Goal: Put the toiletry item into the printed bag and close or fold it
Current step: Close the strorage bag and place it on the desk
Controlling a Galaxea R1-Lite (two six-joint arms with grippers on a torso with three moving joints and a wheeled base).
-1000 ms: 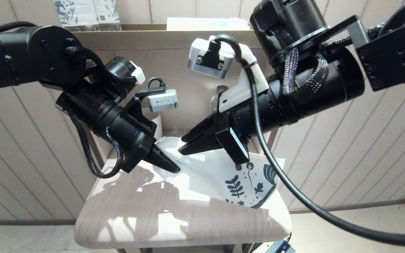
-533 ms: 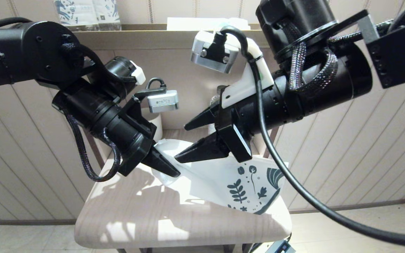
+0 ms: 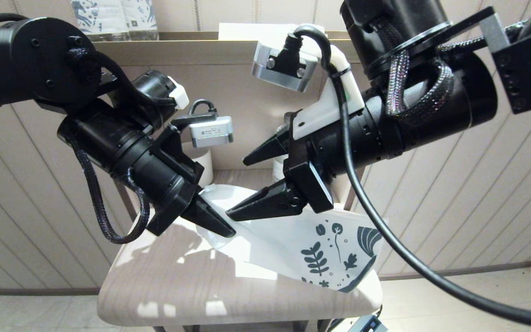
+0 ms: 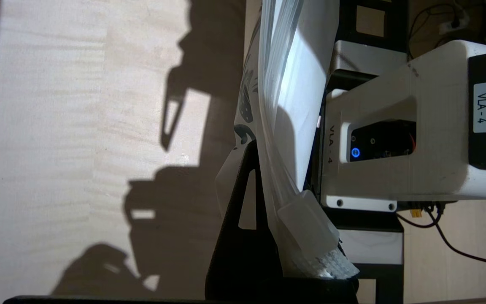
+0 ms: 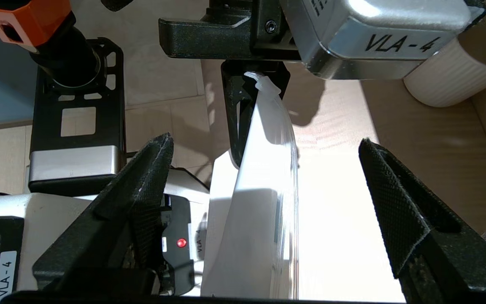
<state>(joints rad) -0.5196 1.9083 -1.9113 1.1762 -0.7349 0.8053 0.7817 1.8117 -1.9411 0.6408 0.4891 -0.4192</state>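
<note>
The printed bag lies slanted over the small table, leaf print at its right end. Its zip-strip corner is lifted, and my left gripper is shut on it. In the left wrist view the bag runs away from the left gripper, and a translucent zip piece sits by the pads. My right gripper hangs open just above the bag's top edge. In the right wrist view the bag stands edge-on between its spread fingers, touching neither. The toothbrush is hidden.
A ledge behind the table carries blue-patterned bottles and a white flat packet. A white ribbed cup stands at the table's back, behind the left arm. Panelled walls close in on both sides.
My right gripper has opened wide, let go of the bag's edge and lifted a little. The left arm has drawn slightly back to the left, still holding the bag's corner.
</note>
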